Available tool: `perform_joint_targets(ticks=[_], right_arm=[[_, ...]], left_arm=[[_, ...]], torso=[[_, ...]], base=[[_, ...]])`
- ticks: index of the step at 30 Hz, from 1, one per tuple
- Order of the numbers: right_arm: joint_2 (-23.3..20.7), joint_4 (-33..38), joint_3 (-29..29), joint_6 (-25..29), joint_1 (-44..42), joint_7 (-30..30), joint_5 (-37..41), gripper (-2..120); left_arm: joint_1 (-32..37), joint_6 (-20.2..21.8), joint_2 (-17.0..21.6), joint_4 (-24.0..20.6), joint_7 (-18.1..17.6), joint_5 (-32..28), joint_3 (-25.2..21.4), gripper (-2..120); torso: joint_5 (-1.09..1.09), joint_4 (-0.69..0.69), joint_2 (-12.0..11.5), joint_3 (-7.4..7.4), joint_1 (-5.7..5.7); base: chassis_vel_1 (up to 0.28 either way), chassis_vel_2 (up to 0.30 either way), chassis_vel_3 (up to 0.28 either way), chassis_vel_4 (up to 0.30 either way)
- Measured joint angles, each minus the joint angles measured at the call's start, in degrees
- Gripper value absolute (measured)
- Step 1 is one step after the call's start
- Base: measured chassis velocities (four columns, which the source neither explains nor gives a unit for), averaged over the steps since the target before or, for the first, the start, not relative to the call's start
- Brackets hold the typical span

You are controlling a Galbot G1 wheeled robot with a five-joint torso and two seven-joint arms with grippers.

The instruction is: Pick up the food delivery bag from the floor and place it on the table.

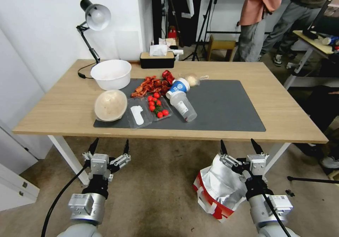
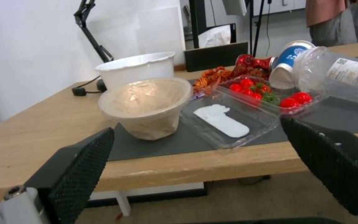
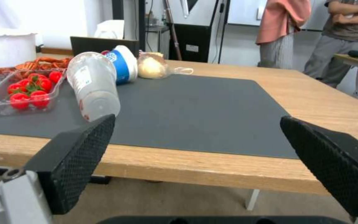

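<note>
**Both grippers spread before the table, bag on the floor**

Right gripper (image 1: pixel 242 146) hangs in front of the table's near edge with its two black fingers spread wide and nothing between them. Directly below and behind it in the head view, the food delivery bag (image 1: pixel 217 187) sits on the floor (image 1: pixel 155 194), its mouth gaping so the crumpled silver lining shows, the red band running along its lower side. The bag lies near the table's right front leg, apart from the gripper's fingers.

The left gripper (image 1: pixel 109 147) is held at the same height on the other side, fingers likewise spread and empty, near the left front leg.

On the table (image 1: pixel 282 106), a white bowl stands just off the back left corner of a dark grey mat (image 1: pixel 226 106), which carries clutter on its left half: a tilted beige bowl (image 1: pixel 110 105), a clear clamshell tray with cherry tomatoes (image 1: pixel 157 106), a toppled clear plastic cup (image 1: pixel 183 105) touching a blue-and-white cup (image 1: pixel 178 87), and a heap of red crayfish (image 1: pixel 150 85). The mat's right half is bare. A desk lamp (image 1: pixel 93 16) and a black tissue box (image 1: pixel 157 59) stand along the far edge.
</note>
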Motion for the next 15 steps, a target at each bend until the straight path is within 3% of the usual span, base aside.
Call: perform_joint_targets(ticks=[15], right_arm=[[0.0,0.0,0.0,0.0,0.0,0.0,0.0,100]], left_arm=[[0.0,0.0,0.0,0.0,0.0,0.0,0.0,100]], torso=[[0.00,0.00,0.0,0.00,0.00]], base=[[0.000,0.000,0.000,0.000]])
